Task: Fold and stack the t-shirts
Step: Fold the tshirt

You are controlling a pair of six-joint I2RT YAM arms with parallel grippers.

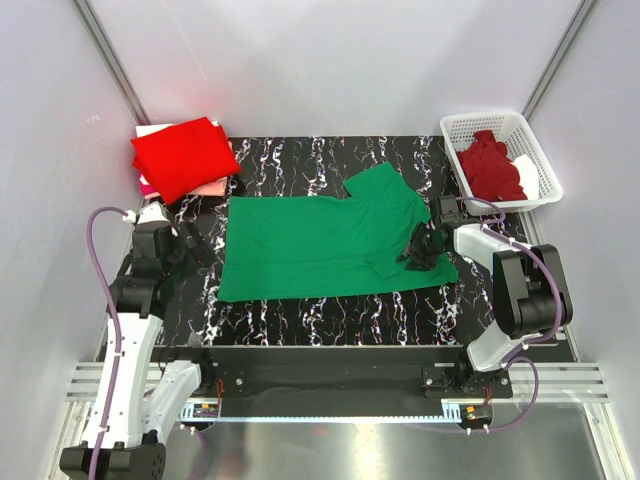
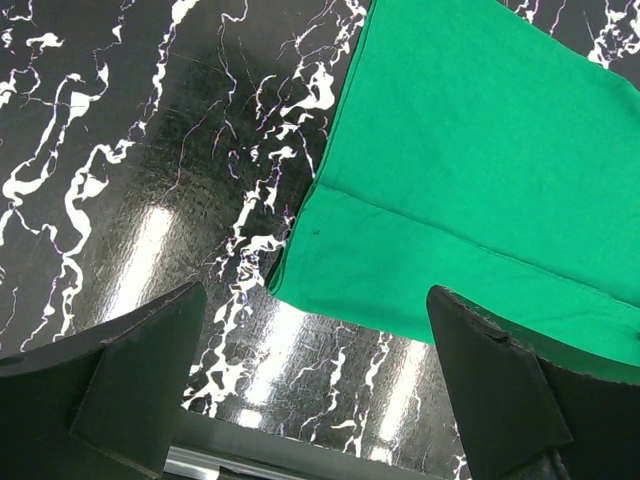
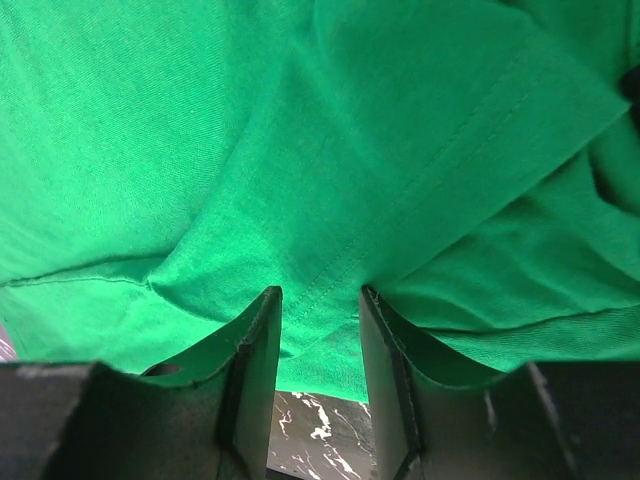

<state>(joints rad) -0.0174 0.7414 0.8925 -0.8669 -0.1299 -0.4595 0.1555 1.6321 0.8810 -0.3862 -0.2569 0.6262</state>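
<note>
The emerald green t-shirt (image 1: 320, 245) lies spread flat on the black marbled table, with one sleeve pointing to the back. My right gripper (image 1: 425, 247) sits on its right end. In the right wrist view the gripper (image 3: 318, 292) is partly open over the green t-shirt (image 3: 300, 130) by a stitched hem. My left gripper (image 1: 195, 245) hovers just left of the shirt. It stands wide open (image 2: 318, 295) and empty, with a corner of the green t-shirt (image 2: 480, 150) ahead of it. A folded red t-shirt (image 1: 183, 155) tops a stack at the back left.
A white lattice basket (image 1: 480, 120) at the back right holds a crumpled maroon t-shirt (image 1: 490, 168) and something white. Pink cloth (image 1: 212, 187) shows under the red shirt. White walls enclose the table on three sides. A metal rail runs along the near edge.
</note>
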